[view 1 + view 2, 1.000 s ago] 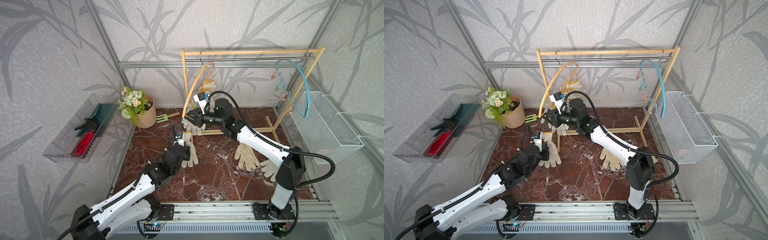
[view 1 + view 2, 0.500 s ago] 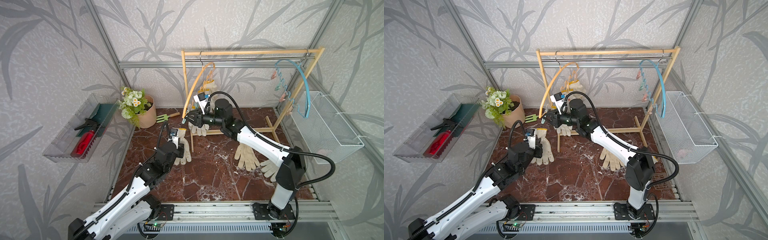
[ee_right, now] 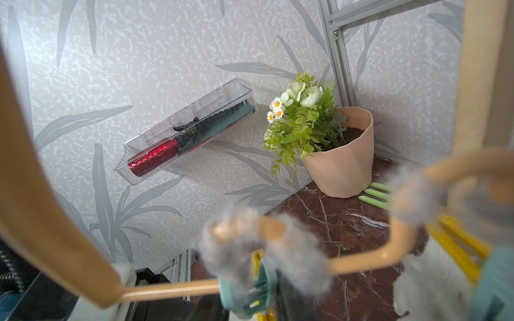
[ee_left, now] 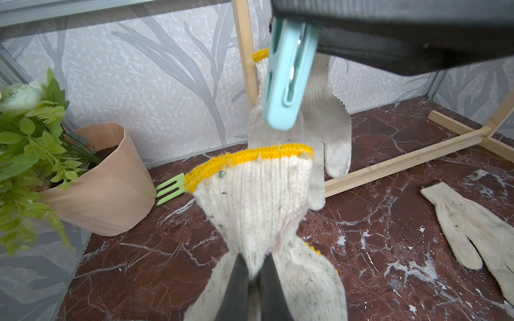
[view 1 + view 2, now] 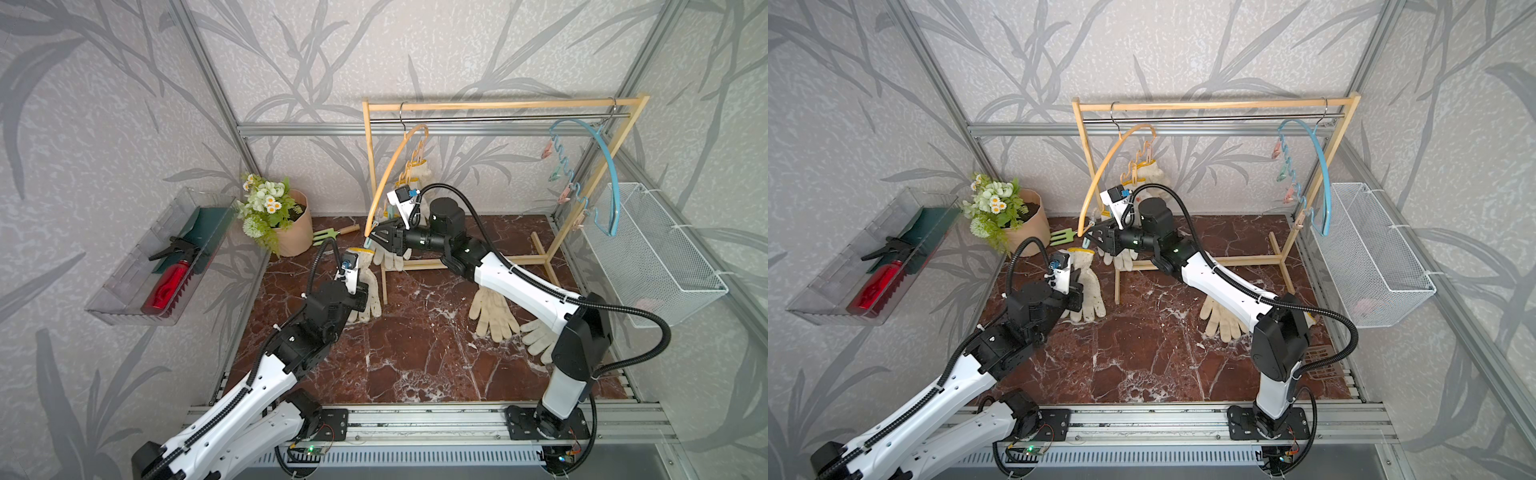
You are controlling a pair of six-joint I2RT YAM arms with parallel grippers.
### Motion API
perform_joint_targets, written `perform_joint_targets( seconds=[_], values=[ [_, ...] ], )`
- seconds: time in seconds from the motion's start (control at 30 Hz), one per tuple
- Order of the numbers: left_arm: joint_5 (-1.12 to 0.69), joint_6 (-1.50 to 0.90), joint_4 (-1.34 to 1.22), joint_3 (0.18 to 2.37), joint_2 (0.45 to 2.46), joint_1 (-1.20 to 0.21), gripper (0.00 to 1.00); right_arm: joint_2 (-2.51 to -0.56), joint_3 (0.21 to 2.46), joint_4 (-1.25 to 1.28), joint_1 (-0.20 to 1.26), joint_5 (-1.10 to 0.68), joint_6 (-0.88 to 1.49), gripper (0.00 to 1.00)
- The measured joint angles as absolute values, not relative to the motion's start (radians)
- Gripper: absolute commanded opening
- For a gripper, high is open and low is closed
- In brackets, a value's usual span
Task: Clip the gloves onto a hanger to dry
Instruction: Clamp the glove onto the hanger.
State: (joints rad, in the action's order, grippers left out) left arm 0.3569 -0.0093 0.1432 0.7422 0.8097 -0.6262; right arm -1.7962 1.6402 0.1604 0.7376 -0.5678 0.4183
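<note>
Mid-clipping. Pinching a glove point(image 4: 256, 200) below its yellow cuff in closed left jaws, cuff up just under the teal clip point(image 4: 286, 83). Gripping that clip, at the low end of the orange hanger point(image 5: 383, 180), in right jaws. Next, likely: lift cuff into clip's mouth, release clip.

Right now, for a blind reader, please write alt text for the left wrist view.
The left gripper pinches an off-white glove, its yellow cuff just below a teal clip. Behind it another glove hangs by the wooden rack; a flower pot stands on the marble floor.
</note>
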Motion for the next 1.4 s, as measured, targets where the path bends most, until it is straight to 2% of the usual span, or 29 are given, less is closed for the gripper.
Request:
perform_joint_targets(
  seconds=[0.73,1.17,1.23,1.3,1.4],
  values=[
    [0.353,0.017,0.088,0.768,0.814,-0.626,0.0,-1.796,1.641,0.161,0.738,-0.589,0.435,0.28],
    [0.338,0.053,0.012,0.783,0.892,-0.626,0.0,-1.796,1.64,0.176,0.736,-0.611,0.461,0.28],
    [0.338,0.054,0.004,0.785,0.892,-0.626,0.0,-1.796,1.641,0.177,0.736,-0.611,0.462,0.35],
    [0.338,0.054,0.002,0.785,0.892,-0.626,0.0,-1.796,1.64,0.178,0.736,-0.611,0.461,0.49],
    [0.338,0.053,-0.001,0.785,0.892,-0.626,0.0,-1.795,1.634,0.181,0.733,-0.606,0.464,0.53]
  ],
)
